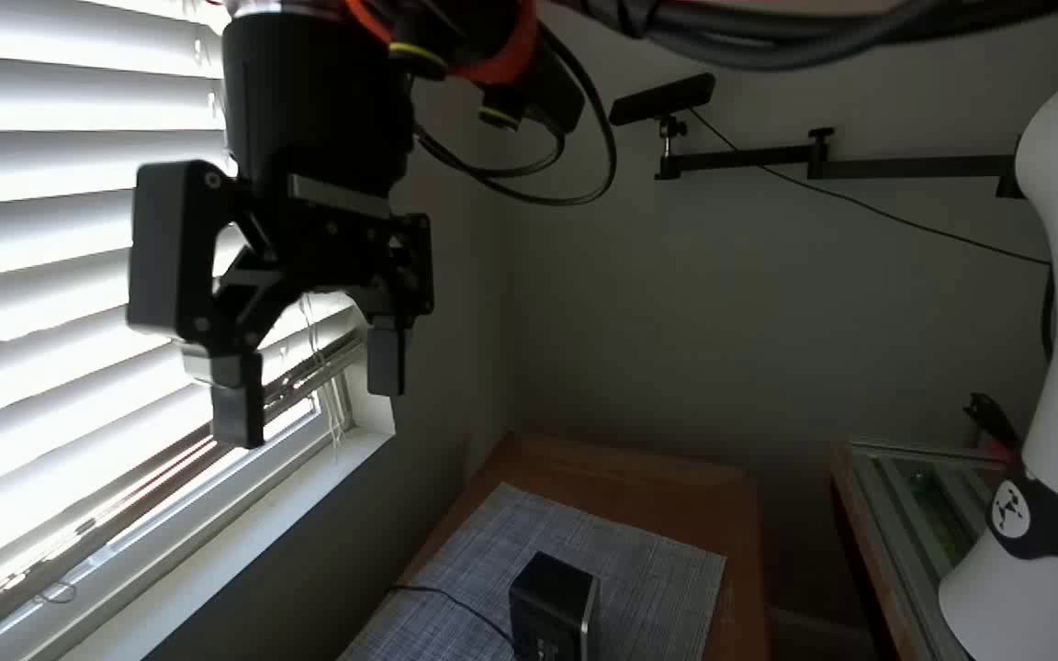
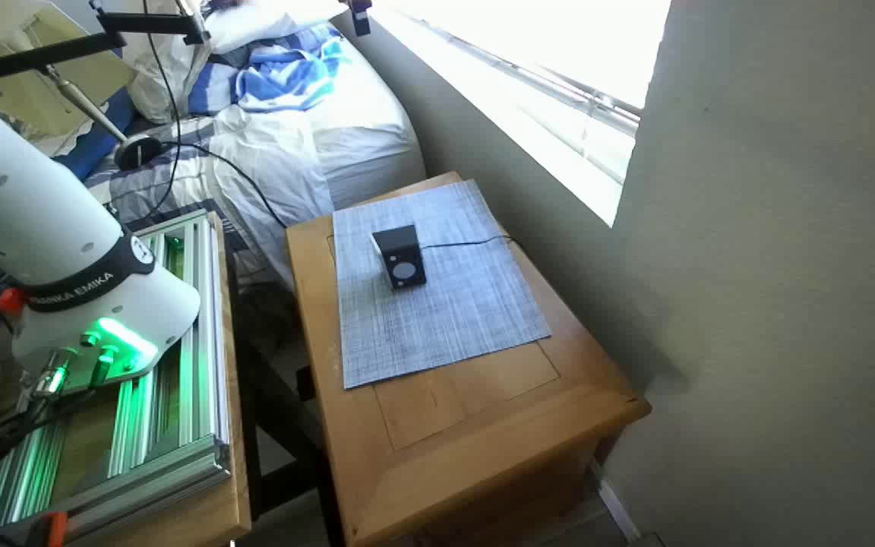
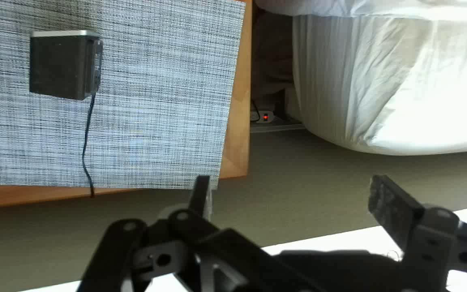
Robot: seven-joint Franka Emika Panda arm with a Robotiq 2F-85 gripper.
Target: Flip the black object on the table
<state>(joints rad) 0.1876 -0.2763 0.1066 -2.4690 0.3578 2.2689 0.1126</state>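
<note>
Black obj. (image 1: 547, 599) on mat (image 1: 653, 574), well below spread fingers (image 1: 387, 363).

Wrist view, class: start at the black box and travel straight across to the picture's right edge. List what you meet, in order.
Black box → grey woven placemat → wooden border of the table → dark patch, too shadowed to name → white bed sheet.

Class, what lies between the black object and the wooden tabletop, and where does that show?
A grey mat. In an exterior view, the black object stands on it, and the mat covers part of the wooden tabletop.
</note>
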